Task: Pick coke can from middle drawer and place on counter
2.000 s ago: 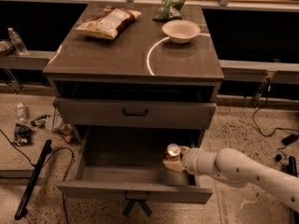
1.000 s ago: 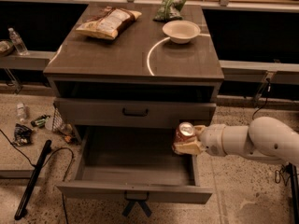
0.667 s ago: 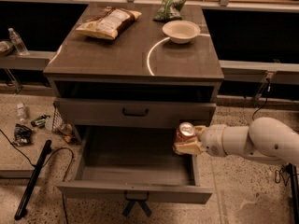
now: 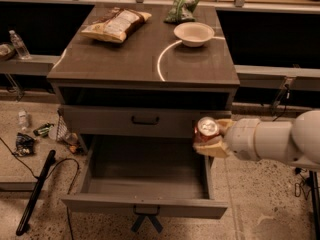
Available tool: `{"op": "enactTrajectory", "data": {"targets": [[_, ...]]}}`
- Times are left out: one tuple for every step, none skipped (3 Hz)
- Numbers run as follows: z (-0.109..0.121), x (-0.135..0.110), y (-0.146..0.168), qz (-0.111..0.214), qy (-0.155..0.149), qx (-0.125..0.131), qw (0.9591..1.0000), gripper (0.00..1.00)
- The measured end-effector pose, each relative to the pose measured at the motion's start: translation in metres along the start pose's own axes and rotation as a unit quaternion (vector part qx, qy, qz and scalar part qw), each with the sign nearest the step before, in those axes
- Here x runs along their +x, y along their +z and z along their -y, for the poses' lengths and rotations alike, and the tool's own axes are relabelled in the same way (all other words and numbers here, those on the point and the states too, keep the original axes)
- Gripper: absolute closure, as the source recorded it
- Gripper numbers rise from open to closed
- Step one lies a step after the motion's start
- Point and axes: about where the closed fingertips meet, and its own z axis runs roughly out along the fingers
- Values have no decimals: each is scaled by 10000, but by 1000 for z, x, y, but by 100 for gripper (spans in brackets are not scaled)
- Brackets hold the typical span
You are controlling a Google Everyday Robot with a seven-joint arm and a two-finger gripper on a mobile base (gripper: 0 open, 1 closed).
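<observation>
The coke can, red with a silver top, is held in my gripper, which is shut on it. The white arm comes in from the right. The can hangs above the right side of the open middle drawer, in front of the upper drawer front and below the level of the counter. The open drawer is a deep grey box and looks empty inside.
On the counter are a white bowl, a tan snack bag and a green bag. A clear bottle stands on a ledge at left. Litter and a black pole lie on the floor at left.
Two seconds ago the gripper held the can down inside the drawer at its right side. It has lifted the can out and up to beside the upper drawer front.
</observation>
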Motion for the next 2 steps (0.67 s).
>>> {"op": "enactTrajectory", "data": {"targets": [[9,-85,-59,-214,-754,117,9969,100],[24,-142,-73,-284,-1248,-5,9918,100]]}}
